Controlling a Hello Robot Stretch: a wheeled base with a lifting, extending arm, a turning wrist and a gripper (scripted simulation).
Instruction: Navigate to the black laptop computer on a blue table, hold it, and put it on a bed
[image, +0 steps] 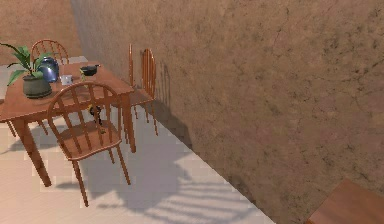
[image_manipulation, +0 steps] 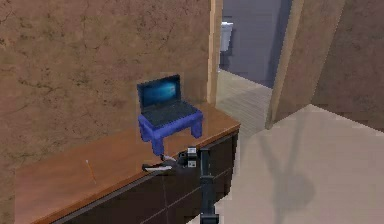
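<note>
The step in hand looks like the grasp: the driving seems done, since the black laptop (image_manipulation: 165, 98) is sitting right in front of the arm (image_manipulation: 205, 185). The laptop is lying with its lid up and screen glowing on a little blue worktop (image_manipulation: 171, 125), which is itself standing on a long wooden cabinet (image_manipulation: 90, 165) against the brown wall. The claw (image_manipulation: 158, 166) is hovering low over the cabinet's near edge, just in front of the blue worktop's near left leg. How wide the claw is standing cannot be told, nor whether it is holding anything; the laptop itself is plainly resting on its blue worktop.

The next move is probably calling for the arm to go higher and farther out, so that the claw is coming in at the laptop's level rather than at the blue legs below it. No bed is showing, so a drive is waiting after the lift.

The arm side view is giving the laptop, the arm and a doorway (image_manipulation: 250, 80) to the right, a likely way out. The forward view is offering a dining worktop (image: 60, 95) at far left carrying a potted plant (image: 30, 65), a blue jug (image: 49, 68) and a dark bowl (image: 89, 70), with wooden chairs (image: 88, 125) around it.
</note>
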